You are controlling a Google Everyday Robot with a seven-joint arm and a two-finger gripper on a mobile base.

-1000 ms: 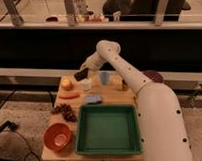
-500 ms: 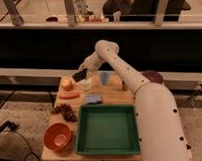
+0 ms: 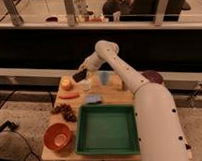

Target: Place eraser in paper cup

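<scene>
Dark eraser (image 3: 78,76) is hanging clenched in the tool (image 3: 81,74), just above and left of the white paper cup (image 3: 86,85) on the table (image 3: 112,97). Centring it over the rim, then lowering end-first before releasing, is looking wisest, since the cup is narrow.

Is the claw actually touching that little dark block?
Touching. The camera view shows the claw shut on the eraser, holding it in the air near the paper cup.
</scene>
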